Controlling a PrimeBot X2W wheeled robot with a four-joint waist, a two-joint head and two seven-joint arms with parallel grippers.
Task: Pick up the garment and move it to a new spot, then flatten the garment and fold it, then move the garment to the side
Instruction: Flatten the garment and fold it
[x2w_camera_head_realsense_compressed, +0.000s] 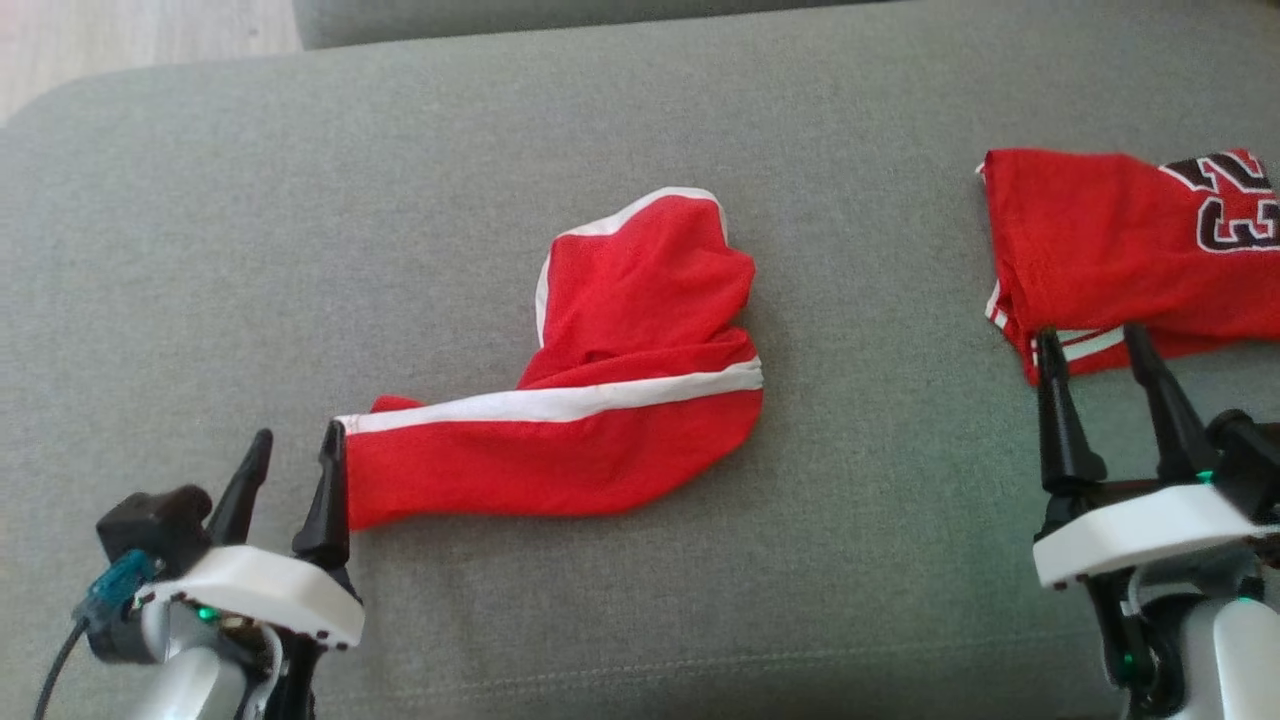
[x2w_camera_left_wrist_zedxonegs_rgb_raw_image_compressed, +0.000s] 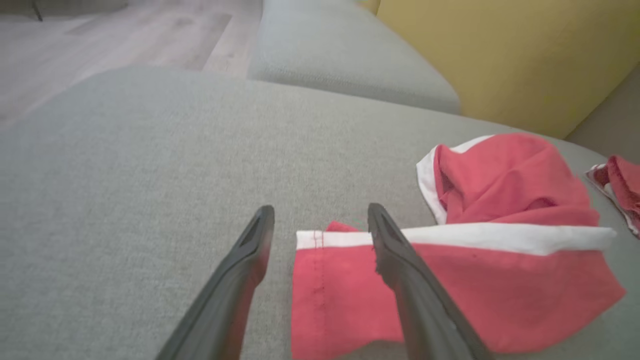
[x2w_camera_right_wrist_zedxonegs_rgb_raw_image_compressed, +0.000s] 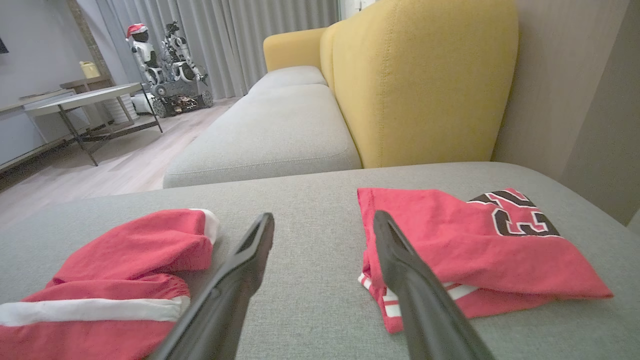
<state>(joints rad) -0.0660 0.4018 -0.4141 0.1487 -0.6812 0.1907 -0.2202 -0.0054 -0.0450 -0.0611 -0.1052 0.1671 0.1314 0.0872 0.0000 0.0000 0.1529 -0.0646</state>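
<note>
On the grey fabric sofa cushion, rumpled red shorts with a white stripe lie mid-cushion, not yet lifted.
Left hand, fingers spread, brackets the hem, seemingly poised to pinch; right hand, likewise spread, hovers at a folded red numbered jersey.

Folded red jersey on grey cushion, yellow backrest behind.
</note>
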